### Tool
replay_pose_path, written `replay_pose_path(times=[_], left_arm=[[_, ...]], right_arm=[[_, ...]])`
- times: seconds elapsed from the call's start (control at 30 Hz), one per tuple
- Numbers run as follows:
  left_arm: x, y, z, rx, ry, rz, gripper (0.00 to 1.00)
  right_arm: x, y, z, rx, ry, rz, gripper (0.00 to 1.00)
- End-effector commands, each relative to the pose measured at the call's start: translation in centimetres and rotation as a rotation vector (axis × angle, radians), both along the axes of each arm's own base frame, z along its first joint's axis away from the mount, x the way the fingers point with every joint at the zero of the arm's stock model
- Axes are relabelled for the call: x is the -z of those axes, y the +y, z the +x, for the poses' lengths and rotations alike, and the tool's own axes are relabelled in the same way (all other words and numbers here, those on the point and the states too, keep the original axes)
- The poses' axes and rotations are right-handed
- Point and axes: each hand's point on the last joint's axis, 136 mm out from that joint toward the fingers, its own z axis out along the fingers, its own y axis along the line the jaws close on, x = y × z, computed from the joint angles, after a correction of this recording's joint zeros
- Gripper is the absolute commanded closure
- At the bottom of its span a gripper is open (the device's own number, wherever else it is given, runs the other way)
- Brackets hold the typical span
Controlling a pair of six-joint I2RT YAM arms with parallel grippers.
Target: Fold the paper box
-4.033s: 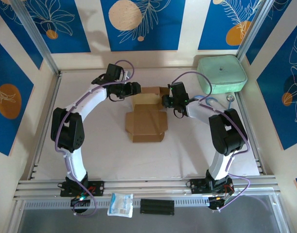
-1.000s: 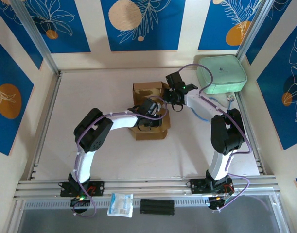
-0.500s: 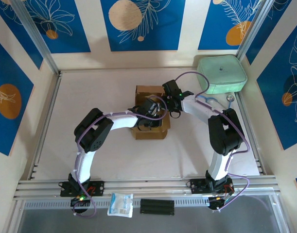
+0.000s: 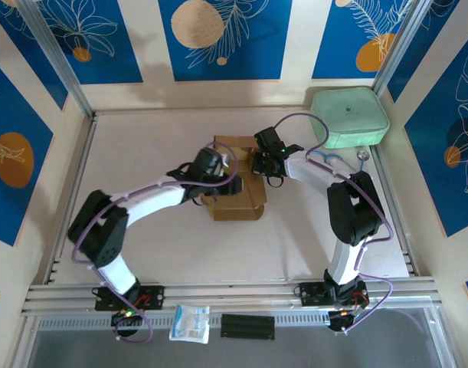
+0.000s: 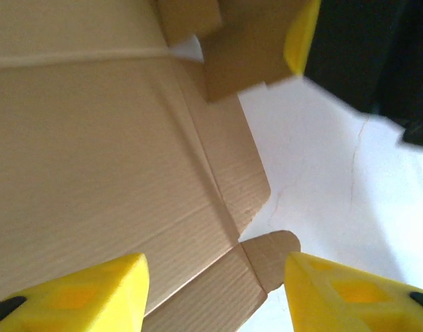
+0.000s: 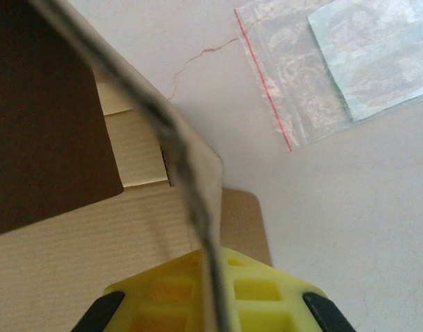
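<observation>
Left hand backed off, spread; right hand pinches brown paper box by raised wall.

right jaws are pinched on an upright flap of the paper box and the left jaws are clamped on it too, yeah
No, the left gripper is open: the left wrist view shows its jaws apart over the paper box, gripping nothing. The right gripper does pinch an upright flap.
</observation>
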Motion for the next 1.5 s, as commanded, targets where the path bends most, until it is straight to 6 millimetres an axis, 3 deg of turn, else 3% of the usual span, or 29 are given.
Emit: replay_pose_path(times=[0.0,0.17,0.27,0.37,0.43,0.6,0.77,0.93,1.07,1.13,1.23,1.33,1.47], left_arm=[[-2.5,3.7,1.0,-0.092,-0.008,-0.007,0.42],[-7.2,6.2,4.8,-0.203,-0.026,-0.115,0.32],[-7.8,6.0,7.4,-0.198,-0.003,-0.15,0.27],[-8.2,4.4,9.5,-0.13,-0.004,-0.172,0.24],[-7.4,3.6,10.4,-0.104,0.02,-0.18,0.22],[-4.1,3.3,10.5,-0.103,0.1,-0.15,0.3],[-2.8,3.8,10.2,-0.114,0.11,-0.121,0.37],[-1.7,3.9,10.1,-0.113,0.124,-0.104,0.39],[-1.4,4.2,10.1,-0.107,0.114,-0.08,0.39],[-1.4,4.2,10.2,-0.098,0.102,-0.064,0.39],[-1.3,4.2,10.4,-0.083,0.096,-0.05,0.39],[-1.2,4.3,10.5,-0.081,0.089,-0.04,0.39],[-1.2,4.3,10.6,-0.077,0.082,-0.033,0.39]], right_arm=[[0.3,-0.4,-0.5,-0.007,0.004,-0.041,0.92],[0.1,-0.3,-0.5,-0.019,-0.005,-0.056,0.92],[0.2,-0.2,-0.4,-0.029,-0.005,-0.065,0.92],[0.1,-0.1,-0.2,-0.036,-0.002,-0.075,0.92],[0.1,0.1,-0.2,-0.042,-0.005,-0.075,0.92],[-0.5,0.5,-0.1,-0.038,0.0,-0.057,0.91],[-1.3,2.7,-0.4,-0.039,0.005,0.025,0.91],[-1.3,5.8,0.6,-0.039,-0.019,0.148,0.78],[-0.8,6.4,1.3,-0.085,-0.047,0.181,0.69],[-1.7,6.5,1.3,-0.149,-0.107,0.19,0.65],[-3.7,6.8,0.1,-0.297,-0.19,0.229,0.59],[-6.0,7.8,-2.7,-0.506,-0.265,0.299,0.52],[-8.9,7.2,-5.7,-0.658,-0.358,0.32,0.48]])
